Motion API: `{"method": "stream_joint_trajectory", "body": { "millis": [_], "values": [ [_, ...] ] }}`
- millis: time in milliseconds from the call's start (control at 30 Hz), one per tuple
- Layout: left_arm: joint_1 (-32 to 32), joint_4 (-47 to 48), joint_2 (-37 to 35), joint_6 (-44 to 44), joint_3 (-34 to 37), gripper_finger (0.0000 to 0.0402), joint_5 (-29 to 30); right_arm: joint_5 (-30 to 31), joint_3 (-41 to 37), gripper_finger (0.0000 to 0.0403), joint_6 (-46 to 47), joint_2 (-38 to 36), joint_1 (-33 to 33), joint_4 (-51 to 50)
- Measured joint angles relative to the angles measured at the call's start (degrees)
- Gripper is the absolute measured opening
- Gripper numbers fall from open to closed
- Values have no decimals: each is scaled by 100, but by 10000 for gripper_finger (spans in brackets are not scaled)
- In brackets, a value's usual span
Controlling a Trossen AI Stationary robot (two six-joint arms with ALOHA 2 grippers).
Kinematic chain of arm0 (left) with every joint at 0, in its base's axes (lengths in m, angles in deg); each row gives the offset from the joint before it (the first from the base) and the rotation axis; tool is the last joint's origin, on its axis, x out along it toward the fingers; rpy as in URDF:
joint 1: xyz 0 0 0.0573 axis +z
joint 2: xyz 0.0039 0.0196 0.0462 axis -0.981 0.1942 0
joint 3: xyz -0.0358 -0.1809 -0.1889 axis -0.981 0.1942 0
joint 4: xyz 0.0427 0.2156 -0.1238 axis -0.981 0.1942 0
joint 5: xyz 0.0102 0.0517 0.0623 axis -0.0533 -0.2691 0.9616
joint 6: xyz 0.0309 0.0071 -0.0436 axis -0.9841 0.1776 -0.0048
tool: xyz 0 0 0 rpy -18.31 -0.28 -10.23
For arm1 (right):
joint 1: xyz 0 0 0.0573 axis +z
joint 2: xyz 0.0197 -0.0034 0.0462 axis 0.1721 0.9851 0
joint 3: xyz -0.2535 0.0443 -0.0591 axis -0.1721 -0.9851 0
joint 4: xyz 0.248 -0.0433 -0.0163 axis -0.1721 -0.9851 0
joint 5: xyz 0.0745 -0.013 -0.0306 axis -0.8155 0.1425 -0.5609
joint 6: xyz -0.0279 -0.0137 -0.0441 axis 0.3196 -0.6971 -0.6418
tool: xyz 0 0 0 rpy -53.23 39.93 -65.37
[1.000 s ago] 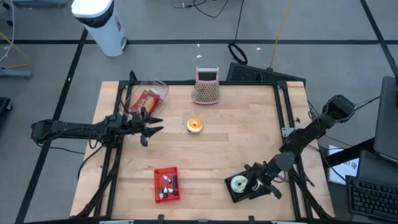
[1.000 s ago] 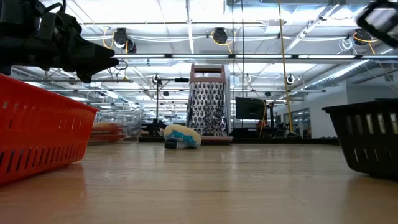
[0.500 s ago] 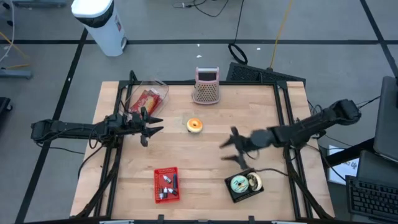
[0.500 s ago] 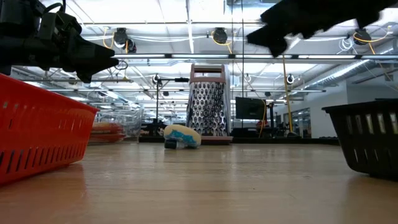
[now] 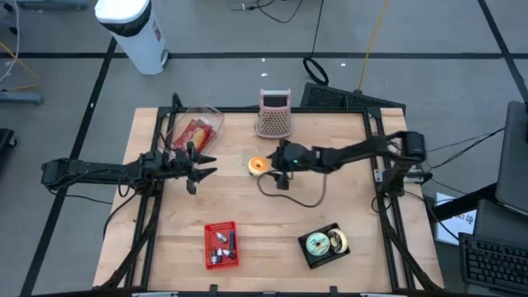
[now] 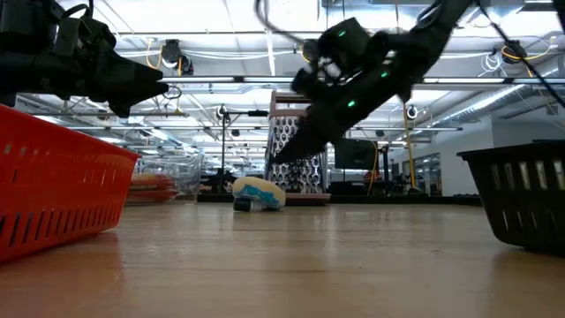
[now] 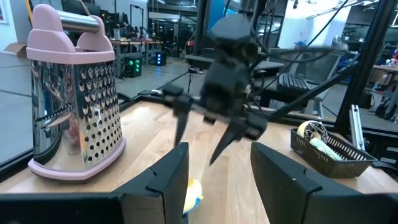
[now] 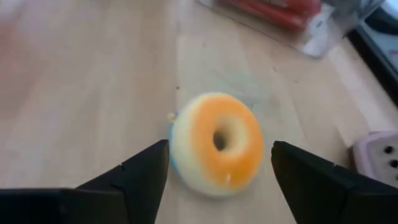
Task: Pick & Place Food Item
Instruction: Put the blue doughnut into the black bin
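Right end effector (image 5: 279, 163) wide open, empty, now just beside the donut (image 5: 259, 166), away from the black basket (image 5: 324, 245).

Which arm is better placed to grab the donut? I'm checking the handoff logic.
Right. The right gripper hangs open just beside the donut, fingers framing it in its wrist view. The left gripper waits farther off at the table's left edge.

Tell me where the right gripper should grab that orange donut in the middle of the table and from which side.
Probably across the donut's outer rim, one finger either side, coming down from the right gripper's side. It lies roughly flat, hole up, with bare wood around it, and the open fingers don't yet straddle it. Pinching through the small hole looks harder.
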Motion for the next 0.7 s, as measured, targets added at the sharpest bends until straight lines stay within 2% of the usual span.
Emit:
{"method": "stream_joint_trajectory", "body": {
  "millis": [233,467,700],
  "values": [
    [0,0,1,0,0,175,0,-28,790,267,-268,937,61,3],
    [1,0,2,0,0,175,0,45,856,260,-455,1095,208,-206],
    [-1,2,1,0,0,175,0,728,848,239,-493,1166,186,-433]
  ]
}}
